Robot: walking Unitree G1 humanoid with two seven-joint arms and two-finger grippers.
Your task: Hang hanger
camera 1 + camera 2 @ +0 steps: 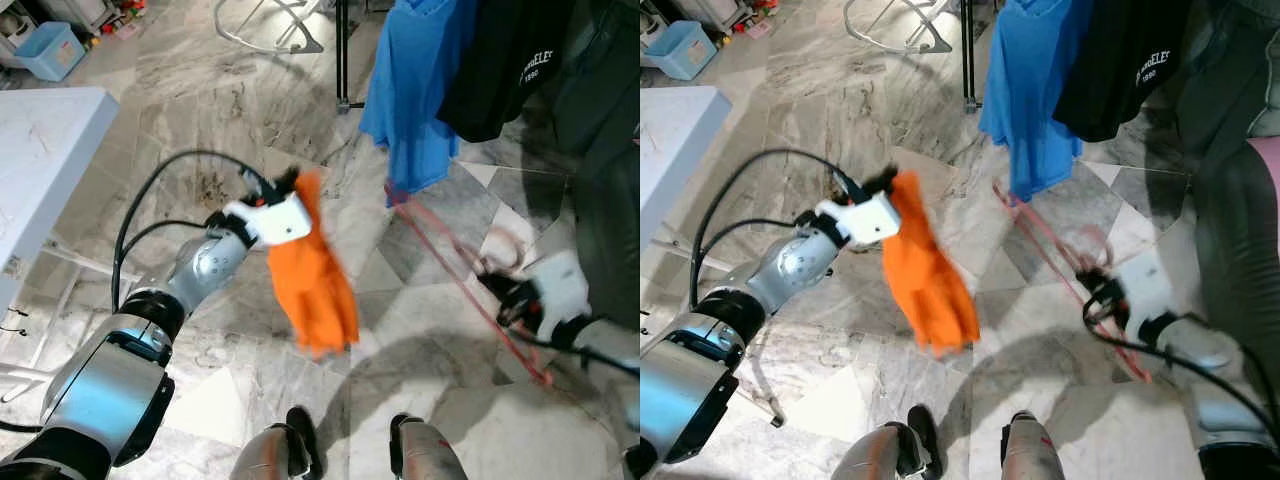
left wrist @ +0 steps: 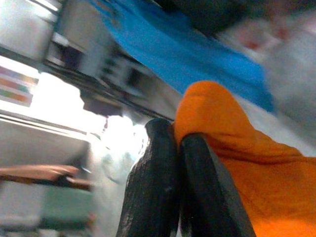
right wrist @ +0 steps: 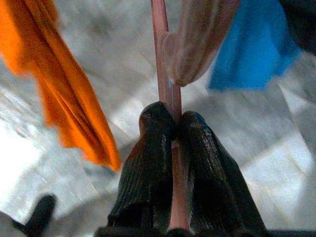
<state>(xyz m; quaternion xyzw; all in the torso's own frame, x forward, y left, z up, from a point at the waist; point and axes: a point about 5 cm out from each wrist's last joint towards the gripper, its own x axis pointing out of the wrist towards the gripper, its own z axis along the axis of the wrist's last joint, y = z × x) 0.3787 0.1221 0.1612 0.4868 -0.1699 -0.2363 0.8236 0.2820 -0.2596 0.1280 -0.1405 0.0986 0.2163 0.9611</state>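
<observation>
Grey-veined marble floor in large tiles. White desk at left on folding legs. Light-blue plastic bin at far left. Black rack pole at far centre; blue garment and black garment hang beside it.

left end effector clamped, right end effector clamped

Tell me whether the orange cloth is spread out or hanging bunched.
Hanging bunched: the orange cloth droops in folds from the left tool, whose black fingers are shut on its top edge.
</observation>
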